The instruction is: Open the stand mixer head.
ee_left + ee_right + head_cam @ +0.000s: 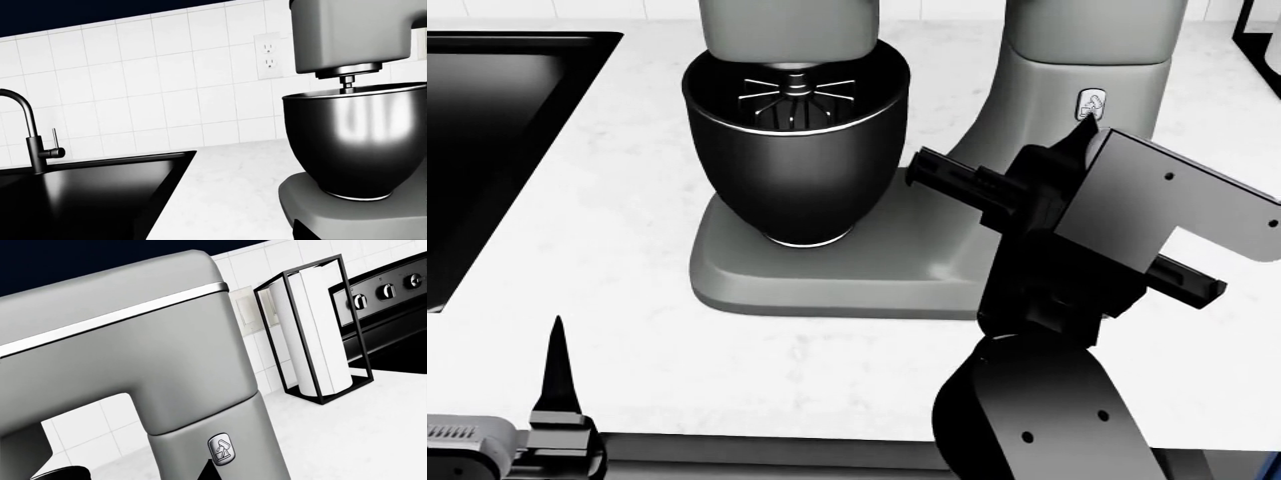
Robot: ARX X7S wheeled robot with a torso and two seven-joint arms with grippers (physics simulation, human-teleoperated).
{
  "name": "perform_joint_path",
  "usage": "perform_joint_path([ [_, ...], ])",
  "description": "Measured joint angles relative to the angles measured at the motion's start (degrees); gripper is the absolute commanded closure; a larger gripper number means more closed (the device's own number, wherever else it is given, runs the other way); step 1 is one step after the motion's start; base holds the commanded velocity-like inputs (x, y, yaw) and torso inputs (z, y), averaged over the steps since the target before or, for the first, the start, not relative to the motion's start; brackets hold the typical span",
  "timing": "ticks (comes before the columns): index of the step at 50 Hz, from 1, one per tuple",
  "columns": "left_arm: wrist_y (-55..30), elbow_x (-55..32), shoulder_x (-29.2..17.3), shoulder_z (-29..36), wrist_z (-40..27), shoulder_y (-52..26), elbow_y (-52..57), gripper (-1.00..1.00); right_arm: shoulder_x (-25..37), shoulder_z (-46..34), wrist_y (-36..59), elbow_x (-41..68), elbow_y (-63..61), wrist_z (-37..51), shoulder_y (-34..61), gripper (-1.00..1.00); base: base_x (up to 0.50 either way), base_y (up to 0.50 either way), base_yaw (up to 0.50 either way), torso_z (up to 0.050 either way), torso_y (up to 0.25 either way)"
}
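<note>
The grey stand mixer head sits lowered over the dark glossy bowl, with the wire whisk inside it. The head also shows in the left wrist view and the right wrist view. My right gripper is shut and empty. Its tip is at the grey column, just below the chrome badge. My left gripper hangs low at the counter's front, left of the mixer and well apart from it. One finger shows, off to one side, so it looks open.
A black sink with a black faucet lies left of the mixer. A wall outlet is on the white tiles behind. A black wire holder with a paper towel roll and a stove stand to the right.
</note>
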Motion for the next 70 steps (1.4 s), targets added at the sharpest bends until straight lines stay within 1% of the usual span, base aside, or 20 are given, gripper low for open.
perform_joint_path([
  [16,-0.54,-0.24,-0.41,0.41,-0.71,0.81,1.50,-1.00,-0.41,-1.80,-2.63,-1.18,4.22,1.39,2.15,1.00,0.00,0.00,0.00,0.000,0.000],
  [45,0.26,-0.61,-1.11,0.96,-1.33,-0.39,0.01,-1.00,-0.50,-4.36,-7.17,-2.22,11.24,3.39,5.28,1.00,0.00,0.00,0.00,0.000,0.000],
  [70,-1.05,-0.58,-1.63,1.76,-2.57,0.50,2.36,-1.00,0.13,-6.10,-10.41,-2.57,16.40,3.95,6.72,1.00,0.00,0.00,0.00,0.000,0.000],
])
